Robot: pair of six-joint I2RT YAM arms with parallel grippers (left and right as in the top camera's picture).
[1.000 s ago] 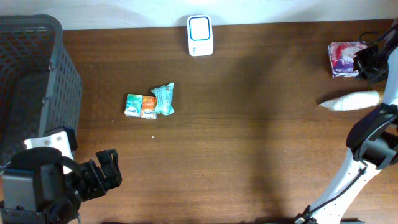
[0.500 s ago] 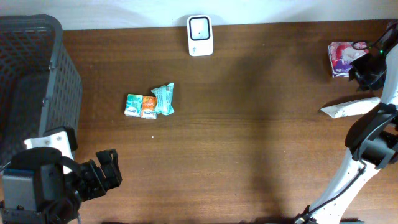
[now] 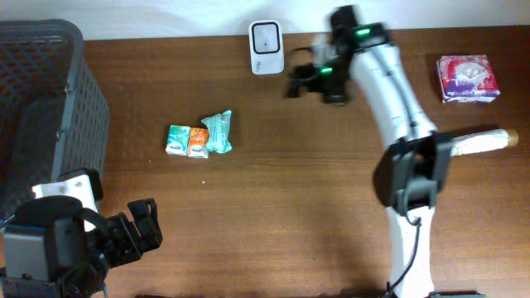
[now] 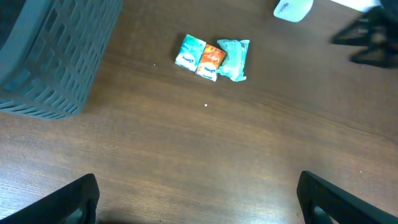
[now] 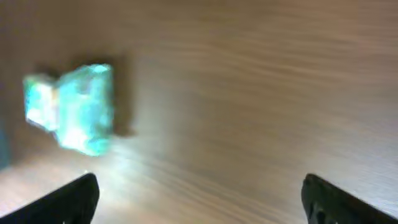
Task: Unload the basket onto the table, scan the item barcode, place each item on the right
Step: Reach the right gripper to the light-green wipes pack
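Three small packets, green (image 3: 176, 139), orange (image 3: 197, 141) and teal (image 3: 219, 132), lie side by side left of the table's middle. In the left wrist view the packets (image 4: 212, 53) show at the top. The white scanner (image 3: 267, 47) stands at the back edge. My right gripper (image 3: 300, 81) hangs open just right of the scanner, holding nothing. Its blurred wrist view shows the teal packet (image 5: 74, 115) to the left, ahead of the open right gripper (image 5: 199, 199). My left gripper (image 3: 141, 230) rests open and empty at the front left, far from the packets.
A dark mesh basket (image 3: 41, 108) fills the left side. A pink packet (image 3: 469, 77) lies at the back right. A white tube-shaped item (image 3: 484, 141) lies near the right edge, partly behind my right arm.
The right gripper opened off the pink packet and swung left across the table to beside the scanner. The white tube shifted slightly. The left arm stayed still.
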